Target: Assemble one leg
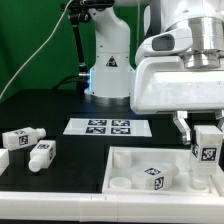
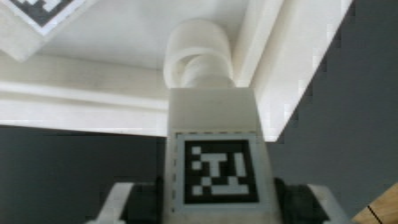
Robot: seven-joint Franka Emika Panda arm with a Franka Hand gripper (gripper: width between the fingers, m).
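My gripper [image 1: 205, 148] is shut on a white leg [image 1: 206, 146] with a black-and-white tag, holding it upright over the right end of the large white square tray piece [image 1: 125, 172]. In the wrist view the held leg [image 2: 217, 130] runs between my fingers [image 2: 137, 195] down toward a corner of the tray [image 2: 107, 90], its far tip close to the inner wall. Another leg [image 1: 152, 178] lies inside the tray. Two more legs [image 1: 20, 137] [image 1: 41, 154] lie on the black table at the exterior view's left.
The marker board [image 1: 103, 127] lies flat on the table behind the tray. The robot base [image 1: 108, 60] stands at the back, with a cable and green backdrop behind it. A white rim [image 1: 40, 192] runs along the front.
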